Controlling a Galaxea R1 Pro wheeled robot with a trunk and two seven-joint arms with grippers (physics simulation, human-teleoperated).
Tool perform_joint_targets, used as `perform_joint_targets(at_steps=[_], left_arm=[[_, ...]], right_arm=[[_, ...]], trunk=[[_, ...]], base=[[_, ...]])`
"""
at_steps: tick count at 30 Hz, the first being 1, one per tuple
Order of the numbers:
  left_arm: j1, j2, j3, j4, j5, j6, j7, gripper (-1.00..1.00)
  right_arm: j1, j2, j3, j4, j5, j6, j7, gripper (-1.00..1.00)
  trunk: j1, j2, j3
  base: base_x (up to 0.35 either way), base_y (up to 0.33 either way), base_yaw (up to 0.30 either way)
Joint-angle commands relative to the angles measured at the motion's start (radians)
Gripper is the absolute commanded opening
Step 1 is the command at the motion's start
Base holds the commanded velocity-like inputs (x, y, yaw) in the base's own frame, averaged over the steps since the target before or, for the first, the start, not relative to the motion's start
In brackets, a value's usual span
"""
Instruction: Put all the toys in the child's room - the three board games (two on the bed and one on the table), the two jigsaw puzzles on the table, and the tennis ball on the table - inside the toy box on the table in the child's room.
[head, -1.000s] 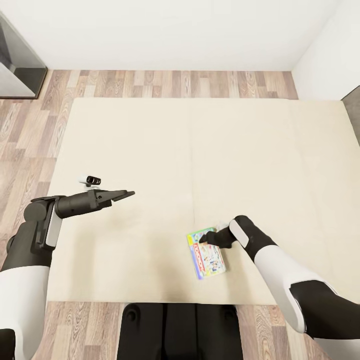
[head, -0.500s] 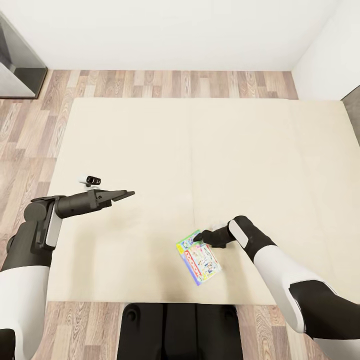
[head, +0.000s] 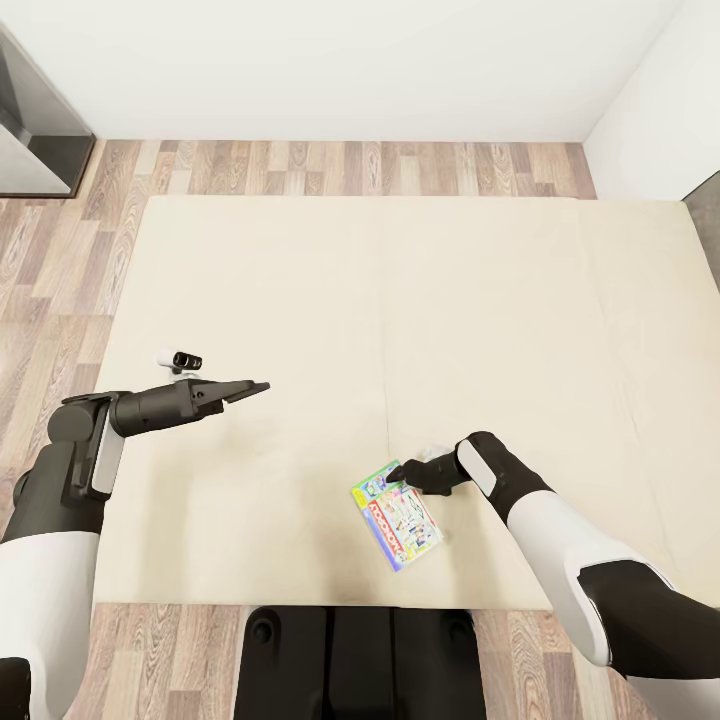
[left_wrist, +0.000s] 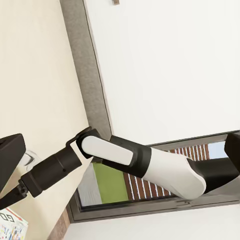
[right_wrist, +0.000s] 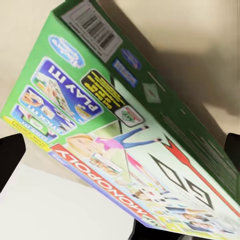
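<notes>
One board game (head: 398, 515), a green-edged box with a bright printed cover, lies on the cream bed (head: 300, 280) near its front edge. My right gripper (head: 402, 472) rests at the box's far end with its fingers spread wide. The right wrist view looks close onto the board game (right_wrist: 125, 140), where one edge seems raised off the mattress and a dark fingertip (right_wrist: 10, 157) stands at each side. My left gripper (head: 256, 386) hovers open over the bed's left part, holding nothing. A corner of the board game (left_wrist: 8, 226) also appears in the left wrist view.
Wood-plank floor (head: 330, 165) runs behind and left of the bed. A dark cabinet (head: 30, 130) stands at the far left, a white wall behind. The grey headboard (left_wrist: 90, 75) borders the bed's right side. My base (head: 360, 660) is against the front edge.
The board game has slid left and turned under my right gripper, which shifted slightly left with it. Over the last half second it barely moved. The left arm stayed still.
</notes>
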Motion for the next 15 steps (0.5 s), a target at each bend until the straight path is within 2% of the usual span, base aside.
perform_joint_targets(at_steps=[1, 15], left_arm=[[0.000, 0.000, 0.000, 0.000, -0.001, 0.011, -0.004, 1.00], [0.000, 0.000, -0.001, 0.000, -0.007, 0.010, -0.003, 1.00]], right_arm=[[0.000, 0.000, 0.003, 0.000, 0.011, 0.002, 0.009, 1.00], [0.003, -0.001, 0.004, 0.009, 0.014, -0.001, 0.004, 1.00]], trunk=[[0.001, -0.002, -0.001], [0.001, -0.002, -0.001]], base=[[0.000, 0.000, 0.000], [0.000, 0.000, 0.000]])
